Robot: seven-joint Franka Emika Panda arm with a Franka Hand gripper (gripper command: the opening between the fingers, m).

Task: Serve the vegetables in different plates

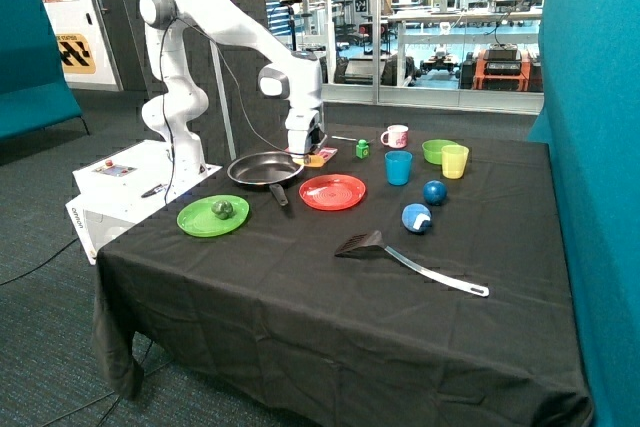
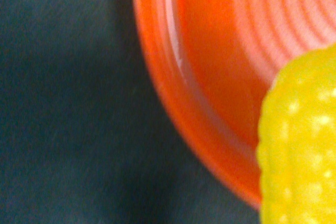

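Outside view is showing the gripper (image 1: 308, 153) hanging low over the black tablecloth (image 1: 300, 297), right between the frying pan (image 1: 262, 168) on one side and the red-orange plate (image 1: 332, 191) just below and ahead of it. Something pale yellow, the corn piece (image 1: 314, 158), is sitting at the fingertips, so it's looking like the gripper is clamped on it and carrying it above the table. Wrist view is backing that up: the bumpy yellow corn (image 2: 299, 145) is filling one corner close to the camera, and underneath it the ridged rim of the red-orange plate (image 2: 210, 77) is curving past, with bare tablecloth (image 2: 63, 103) beside that. So the corn is hovering about over the plate's edge, not lying in it.

The dark green vegetable (image 1: 222, 209) is already resting on the green plate (image 1: 205, 222), well off on the far side of the pan from the gripper.

Beyond the gripper a small green cube (image 1: 362, 149) and a mug (image 1: 396, 136) are standing, and past the red-orange plate there's a blue cup (image 1: 398, 167), two blue balls (image 1: 416, 218), and a spatula (image 1: 400, 257) nearer the table's front edge
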